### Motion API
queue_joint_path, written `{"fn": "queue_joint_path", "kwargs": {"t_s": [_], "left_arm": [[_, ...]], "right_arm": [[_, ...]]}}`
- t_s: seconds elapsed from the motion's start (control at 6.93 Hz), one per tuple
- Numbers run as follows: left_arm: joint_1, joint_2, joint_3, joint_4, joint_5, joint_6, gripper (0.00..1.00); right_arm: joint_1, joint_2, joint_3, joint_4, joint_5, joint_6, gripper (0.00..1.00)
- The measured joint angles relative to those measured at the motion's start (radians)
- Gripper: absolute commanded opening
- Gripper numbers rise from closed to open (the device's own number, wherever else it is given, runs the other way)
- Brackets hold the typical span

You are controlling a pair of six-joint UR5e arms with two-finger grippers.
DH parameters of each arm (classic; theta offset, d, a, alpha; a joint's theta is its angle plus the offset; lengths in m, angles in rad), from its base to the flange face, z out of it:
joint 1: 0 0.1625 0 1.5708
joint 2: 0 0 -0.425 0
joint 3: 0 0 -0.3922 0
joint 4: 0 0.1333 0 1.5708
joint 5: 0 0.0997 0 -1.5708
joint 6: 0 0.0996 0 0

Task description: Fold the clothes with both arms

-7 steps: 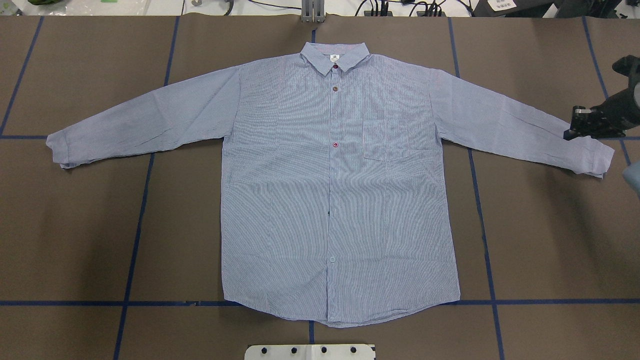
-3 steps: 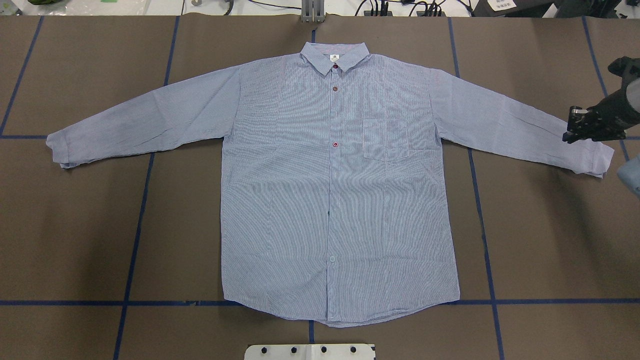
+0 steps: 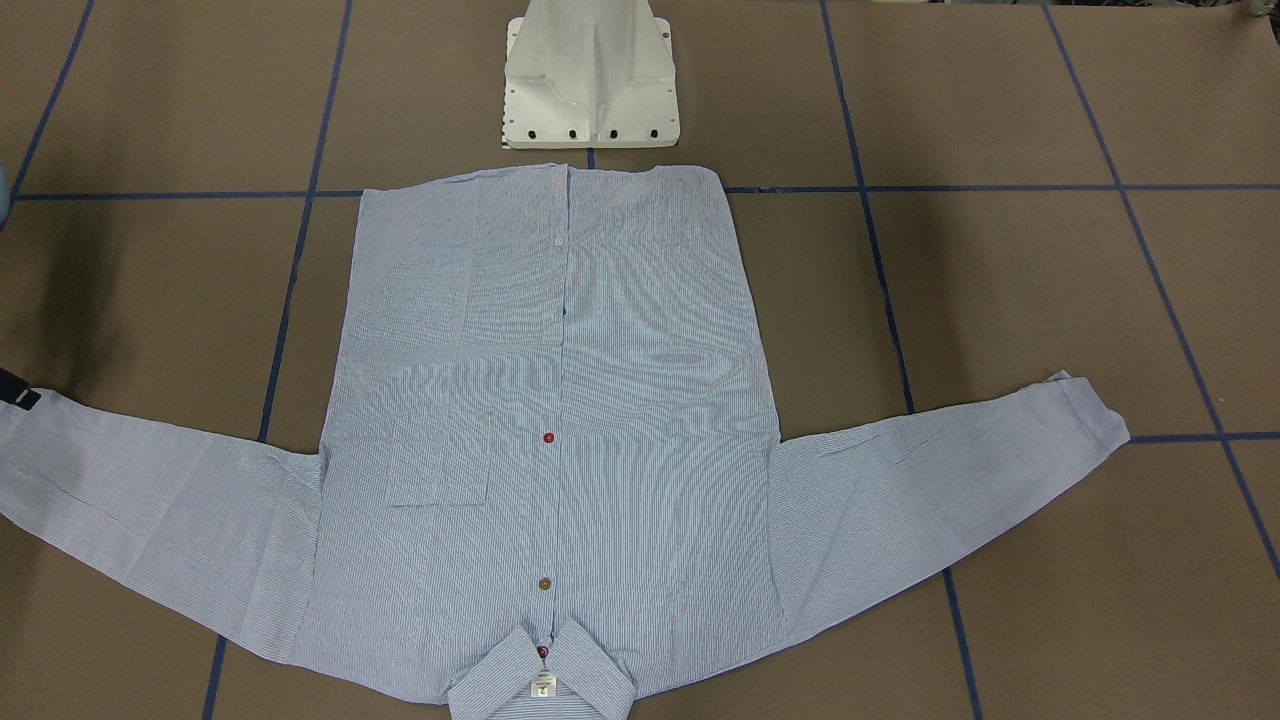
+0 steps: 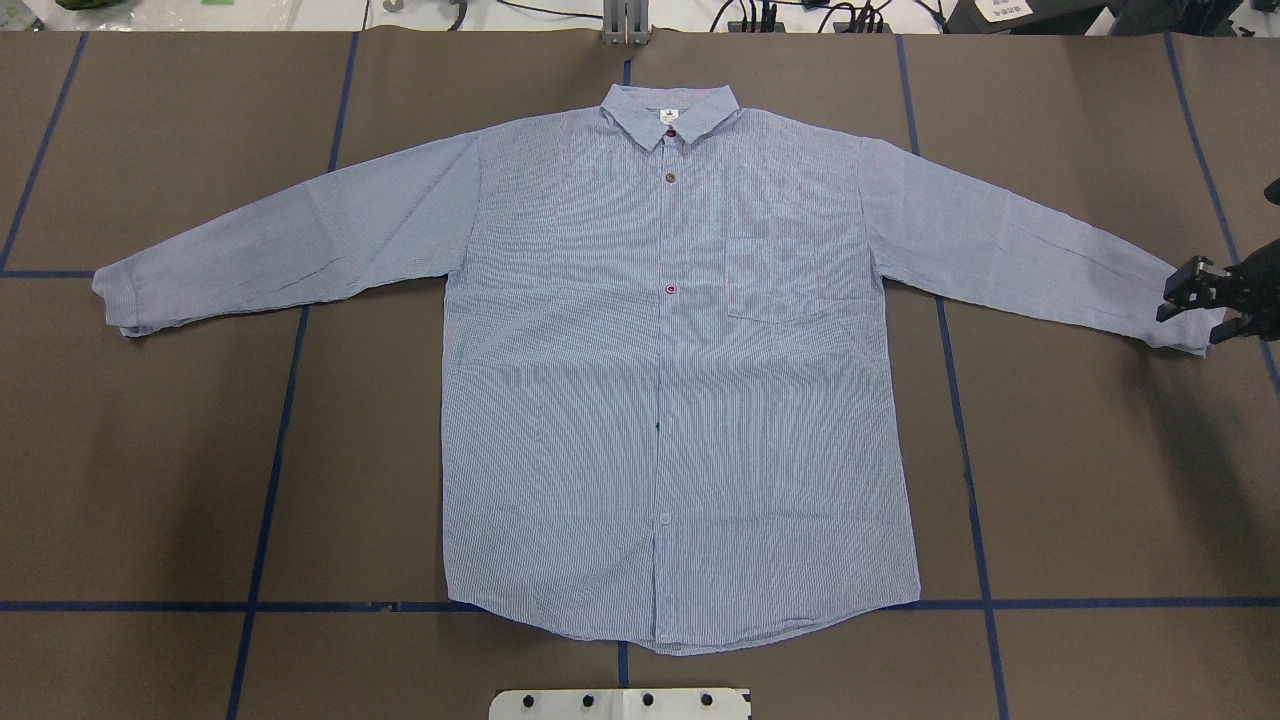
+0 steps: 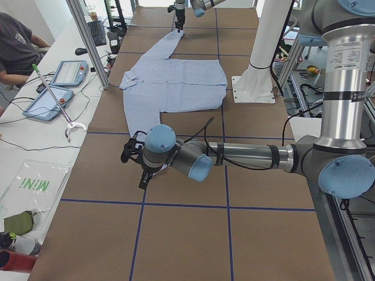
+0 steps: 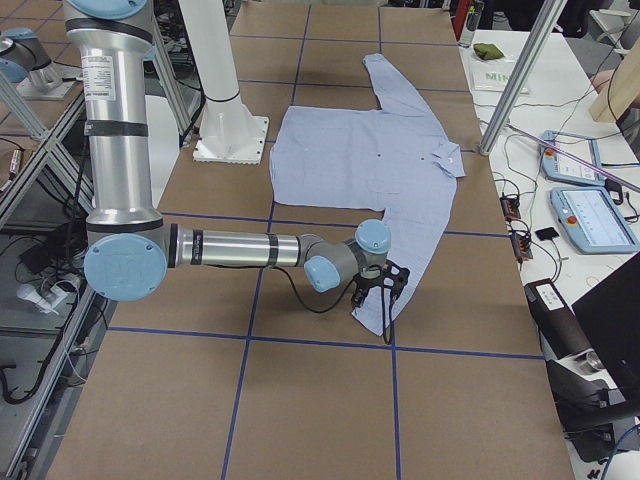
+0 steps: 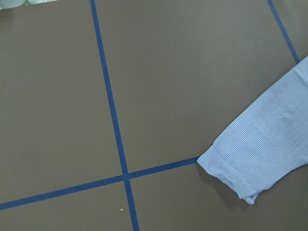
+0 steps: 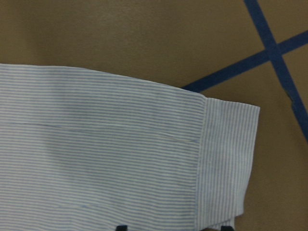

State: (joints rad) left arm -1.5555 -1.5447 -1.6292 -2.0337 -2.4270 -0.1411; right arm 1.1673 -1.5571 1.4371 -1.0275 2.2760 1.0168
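Light blue striped shirt (image 4: 660, 400) lay flat, face up, on the brown table (image 4: 150, 480), sleeves spread. The right gripper (image 4: 1203, 308) hung over one sleeve cuff (image 8: 226, 163), jaws wide apart, gripping nothing. The left gripper (image 5: 131, 156) hovered near the opposite cuff (image 7: 231, 168); it was fully open. Seemingly starting the sleeve fold: next, lower and pinch the cuff

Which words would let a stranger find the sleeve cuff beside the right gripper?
A light blue striped shirt lies flat on the brown table. Follow the sleeve nearest its chest pocket to the end cuff. Unlike the other cuff, this one has the black fingers of the right gripper at it.
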Motion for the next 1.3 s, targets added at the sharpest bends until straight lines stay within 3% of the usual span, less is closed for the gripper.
{"fn": "queue_joint_path", "kwargs": {"t_s": [0.29, 0.87, 1.15, 1.3], "left_arm": [[0.0, 0.0, -0.002, 0.0, 0.0, 0.0, 1.0], [-0.001, 0.001, -0.01, 0.001, 0.001, 0.0, 1.0], [-0.002, 0.002, -0.014, 0.001, 0.001, -0.001, 1.0], [-0.002, 0.001, -0.015, 0.001, 0.0, 0.0, 1.0]], "right_arm": [[-0.001, -0.005, -0.055, 0.046, -0.026, 0.012, 0.54], [-0.001, 0.012, -0.086, 0.069, -0.036, 0.082, 0.51], [-0.001, 0.012, -0.084, 0.07, -0.036, 0.087, 0.0], [-0.001, 0.011, -0.083, 0.07, -0.036, 0.088, 0.0]]}}
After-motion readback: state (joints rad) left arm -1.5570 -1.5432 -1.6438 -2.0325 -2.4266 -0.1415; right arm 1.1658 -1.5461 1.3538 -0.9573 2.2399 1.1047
